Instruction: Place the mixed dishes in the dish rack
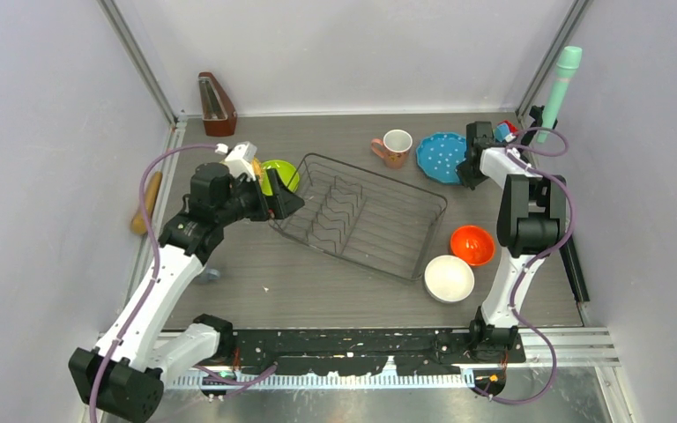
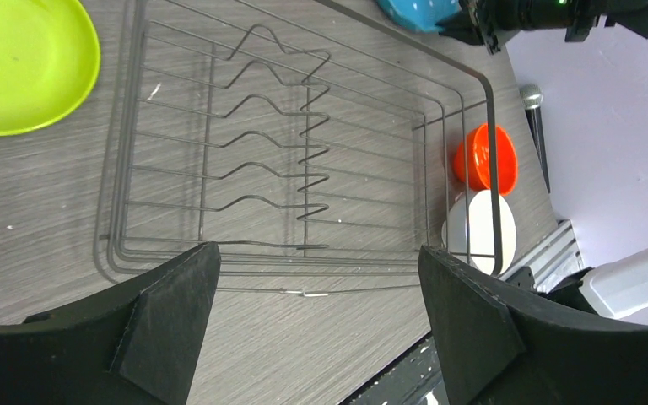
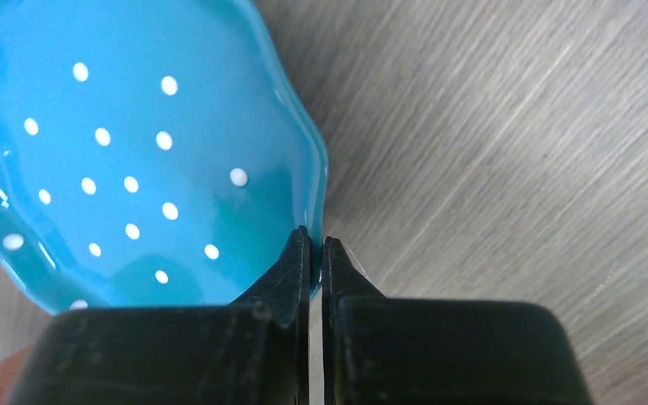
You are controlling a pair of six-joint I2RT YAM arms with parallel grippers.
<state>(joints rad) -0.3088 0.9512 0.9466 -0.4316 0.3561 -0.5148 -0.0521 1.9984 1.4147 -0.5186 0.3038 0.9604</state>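
The dish rack (image 1: 375, 179) is a dark wire basket at the table's middle, with nothing in it; its zigzag dividers (image 2: 304, 152) fill the left wrist view. My left gripper (image 1: 289, 201) is open and empty over the rack's left end (image 2: 316, 287), next to the lime green plate (image 1: 279, 174) (image 2: 25, 63). My right gripper (image 1: 467, 172) (image 3: 315, 249) is shut on the right rim of the blue dotted plate (image 1: 441, 156) (image 3: 135, 152). The pink mug (image 1: 394, 147) stands behind the rack. The orange bowl (image 1: 472, 244) and white bowl (image 1: 449, 278) sit to the rack's right. The yellow-orange plate is hidden.
A wooden rolling pin (image 1: 145, 214) lies by the left wall. A brown wedge-shaped object (image 1: 216, 104) stands at the back left. Coloured blocks (image 1: 504, 130) and a green cylinder (image 1: 560, 88) are in the back right corner. A small greyish thing (image 1: 209, 275) lies by my left arm.
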